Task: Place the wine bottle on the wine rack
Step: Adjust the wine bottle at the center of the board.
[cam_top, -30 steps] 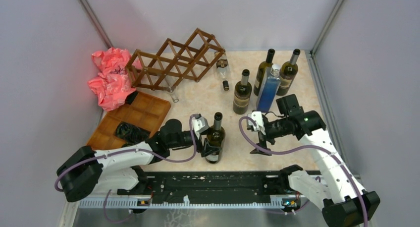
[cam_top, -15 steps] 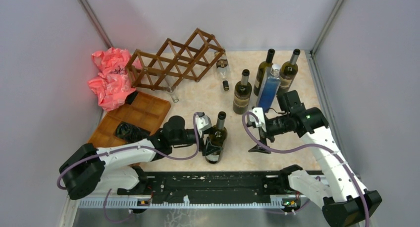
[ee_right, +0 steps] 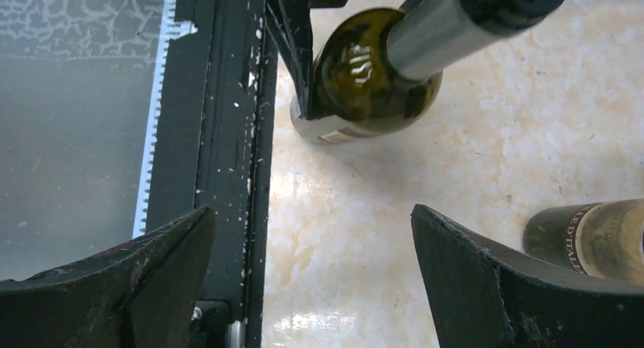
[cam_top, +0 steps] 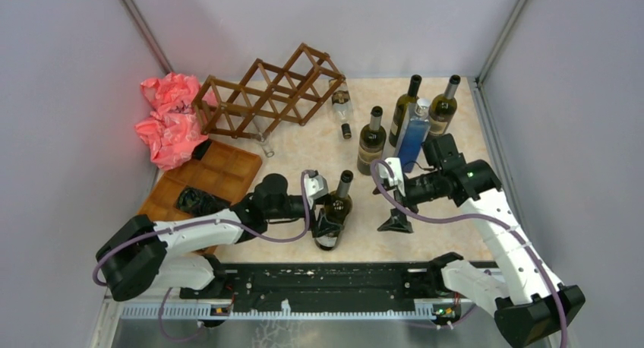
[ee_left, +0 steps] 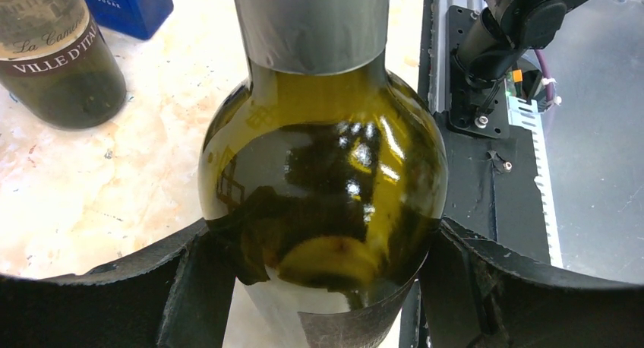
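We see the left gripper (cam_top: 325, 220) clamped on the tilted wine bottle (cam_top: 339, 206) by the near edge of the worktop (cam_top: 304, 147) — the right gripper (cam_top: 392, 202) gapes empty beside it. The wine rack (cam_top: 266, 97) lies in the far-left corner.

Dark olive-green glass and a grey foil neck on the wine bottle (cam_top: 338, 207) near the table's front edge. Dark brown slats on the wine rack (cam_top: 262, 99), back left. Cream marbling over the table (cam_top: 296, 147). Vivid blue on the blue bottle (cam_top: 412, 135). Crumpled pink on the bag (cam_top: 168, 120), left edge. Orange-brown on the tray (cam_top: 228, 169).
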`<action>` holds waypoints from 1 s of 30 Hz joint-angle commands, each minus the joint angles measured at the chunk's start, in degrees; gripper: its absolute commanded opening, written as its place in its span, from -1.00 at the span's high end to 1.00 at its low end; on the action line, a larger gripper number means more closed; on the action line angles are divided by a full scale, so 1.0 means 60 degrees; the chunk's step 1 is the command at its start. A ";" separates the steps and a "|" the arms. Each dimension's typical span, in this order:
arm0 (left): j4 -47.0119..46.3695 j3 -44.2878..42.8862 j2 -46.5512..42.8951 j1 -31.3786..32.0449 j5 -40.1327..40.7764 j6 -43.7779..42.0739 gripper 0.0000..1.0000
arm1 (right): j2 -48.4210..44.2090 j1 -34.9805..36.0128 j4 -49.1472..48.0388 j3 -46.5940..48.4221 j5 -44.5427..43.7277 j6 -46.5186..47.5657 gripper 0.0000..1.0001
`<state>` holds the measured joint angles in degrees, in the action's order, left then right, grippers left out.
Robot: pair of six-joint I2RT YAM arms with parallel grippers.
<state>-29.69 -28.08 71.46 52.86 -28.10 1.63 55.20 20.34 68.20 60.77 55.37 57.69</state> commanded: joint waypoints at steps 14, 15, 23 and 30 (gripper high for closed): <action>0.1518 -0.1074 0.0984 -0.0080 -0.1200 -0.0524 1.00 | 0.0644 0.0692 -0.3393 0.0718 0.0113 -0.3602 -0.97; 0.1519 -0.1070 0.0985 -0.0080 -0.1249 -0.0514 1.00 | 0.0664 0.0702 -0.3601 0.0648 0.0056 -0.3738 -0.97; 0.1706 -0.1183 0.1050 -0.0080 -0.1476 -0.0633 1.00 | 0.0850 0.0717 -0.4170 0.0223 0.0228 -0.4325 -0.97; 0.1721 -0.1403 0.1306 -0.0080 -0.1735 -0.0545 1.00 | 0.0876 0.0713 -0.4792 -0.0307 0.0351 -0.4725 -0.97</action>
<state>-22.96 -35.42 77.41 52.36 -35.20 -1.54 60.31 23.99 44.23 59.59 55.59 31.79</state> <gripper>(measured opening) 0.813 0.984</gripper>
